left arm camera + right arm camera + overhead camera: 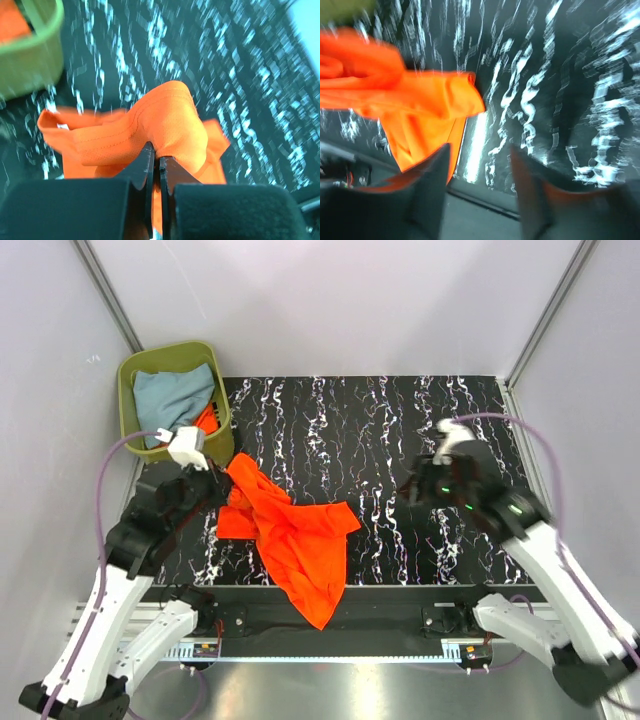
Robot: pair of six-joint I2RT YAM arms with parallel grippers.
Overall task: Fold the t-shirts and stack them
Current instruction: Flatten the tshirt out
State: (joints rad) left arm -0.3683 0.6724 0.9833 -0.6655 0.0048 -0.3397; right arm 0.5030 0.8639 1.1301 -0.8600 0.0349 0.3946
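left hand (156,152): I've pinched it tight on the orange t-shirt (300,540)
right hand (480,162): spread wide, empty
progress: nothing folded; grey-blue t-shirt (172,395) in bin (126,405) beyond left hand

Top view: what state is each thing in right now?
Orange shirt, unfolded, crumpled, pinched at one edge.
Left gripper, shut on orange shirt.
Right gripper, open, empty.
Grey-blue shirt, crumpled in bin.
Bin, upright, shirts inside.
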